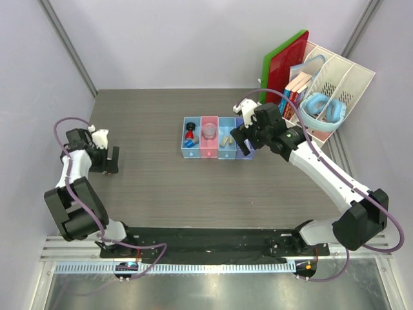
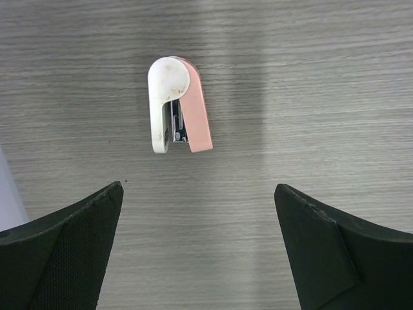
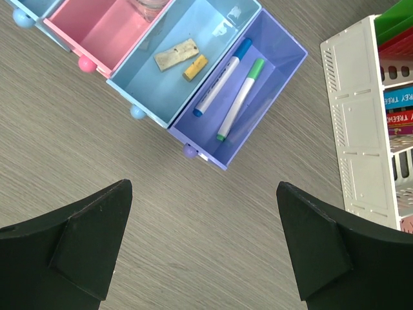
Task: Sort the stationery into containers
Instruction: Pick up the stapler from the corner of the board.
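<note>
Four containers stand in a row: blue (image 1: 190, 153), pink (image 1: 209, 150), light blue (image 1: 226, 153) and lavender (image 1: 243, 155). The blue tray holds a red-black cylinder (image 1: 190, 135) and a blue one (image 1: 189, 144). A pale roll (image 1: 209, 131) sits in the pink tray. An eraser (image 3: 176, 54) and a yellow piece (image 3: 195, 66) lie in the light blue tray (image 3: 148, 84). In the lavender tray (image 3: 277, 64) lie a blue-tipped marker (image 3: 222, 77) and a green-tipped pen (image 3: 241, 100). My right gripper (image 3: 204, 194) hovers open over the table beside the lavender tray. My left gripper (image 2: 198, 190) is open, with a white-and-pink stapler (image 2: 179, 106) on the table just ahead of it.
A white slotted file rack (image 1: 329, 84) stands at the back right with books (image 1: 297, 90), light-blue headphones (image 1: 322, 110) and red and green boards (image 1: 284, 61). The left wall runs close to my left arm.
</note>
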{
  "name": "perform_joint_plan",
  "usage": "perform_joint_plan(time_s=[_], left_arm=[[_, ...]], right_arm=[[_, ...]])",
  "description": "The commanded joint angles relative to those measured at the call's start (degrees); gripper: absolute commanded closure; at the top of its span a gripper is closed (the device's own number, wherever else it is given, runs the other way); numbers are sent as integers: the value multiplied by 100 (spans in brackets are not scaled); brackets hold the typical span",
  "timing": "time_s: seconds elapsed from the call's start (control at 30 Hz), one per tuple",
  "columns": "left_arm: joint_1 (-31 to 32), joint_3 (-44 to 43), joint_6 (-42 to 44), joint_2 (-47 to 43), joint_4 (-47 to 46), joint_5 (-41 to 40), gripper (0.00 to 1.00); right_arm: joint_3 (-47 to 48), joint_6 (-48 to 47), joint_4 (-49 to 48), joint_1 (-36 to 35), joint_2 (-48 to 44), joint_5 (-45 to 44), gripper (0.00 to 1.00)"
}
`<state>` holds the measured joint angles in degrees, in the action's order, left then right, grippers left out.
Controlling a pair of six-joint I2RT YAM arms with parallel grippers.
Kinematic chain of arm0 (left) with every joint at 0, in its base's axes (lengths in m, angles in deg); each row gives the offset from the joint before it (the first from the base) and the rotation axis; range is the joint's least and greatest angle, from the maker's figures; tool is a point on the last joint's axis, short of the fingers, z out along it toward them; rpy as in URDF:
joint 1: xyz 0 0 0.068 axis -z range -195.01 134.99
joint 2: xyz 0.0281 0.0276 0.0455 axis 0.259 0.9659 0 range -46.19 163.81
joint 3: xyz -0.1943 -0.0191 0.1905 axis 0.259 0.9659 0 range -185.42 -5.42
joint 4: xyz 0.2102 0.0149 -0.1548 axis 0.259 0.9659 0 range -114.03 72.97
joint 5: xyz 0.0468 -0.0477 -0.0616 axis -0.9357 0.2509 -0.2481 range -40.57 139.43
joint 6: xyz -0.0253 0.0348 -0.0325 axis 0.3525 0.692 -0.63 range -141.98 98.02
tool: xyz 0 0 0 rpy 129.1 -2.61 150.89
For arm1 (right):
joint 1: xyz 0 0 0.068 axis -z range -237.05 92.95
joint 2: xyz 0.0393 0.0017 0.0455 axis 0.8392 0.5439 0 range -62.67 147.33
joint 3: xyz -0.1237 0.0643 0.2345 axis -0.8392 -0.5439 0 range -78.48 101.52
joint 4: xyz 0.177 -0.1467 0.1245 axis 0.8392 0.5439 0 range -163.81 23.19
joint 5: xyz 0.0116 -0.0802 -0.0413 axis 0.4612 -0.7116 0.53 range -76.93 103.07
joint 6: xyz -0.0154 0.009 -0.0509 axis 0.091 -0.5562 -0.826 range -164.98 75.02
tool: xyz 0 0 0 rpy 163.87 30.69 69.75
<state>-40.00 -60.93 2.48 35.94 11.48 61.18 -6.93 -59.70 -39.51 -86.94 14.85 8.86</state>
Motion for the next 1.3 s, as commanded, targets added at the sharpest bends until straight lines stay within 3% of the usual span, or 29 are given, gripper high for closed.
perform_joint_plan(time_s=[0.0,0.37,0.7,0.83,0.97,1.07,1.27], left_arm=[[-84,110,260,312,-492,108,0],[-392,-276,471,1375,-659,662,2],[-392,-250,743,1604,-905,1005,8],[-392,-268,831,1701,-774,1101,20],[-401,-268,989,1763,-686,1233,48],[-401,-259,1077,1780,-528,1347,59],[-392,-417,1656,1763,297,2076,67]], right_arm=[[-79,-4,-47,-26,-246,-36,0],[-317,57,-64,-26,-483,69,0],[-431,75,-73,-26,-527,113,1],[-431,66,-82,-26,-544,104,0],[-387,83,-91,-26,-518,131,0],[-361,92,-99,-26,-518,166,0],[-212,110,-91,-26,-474,306,0]])
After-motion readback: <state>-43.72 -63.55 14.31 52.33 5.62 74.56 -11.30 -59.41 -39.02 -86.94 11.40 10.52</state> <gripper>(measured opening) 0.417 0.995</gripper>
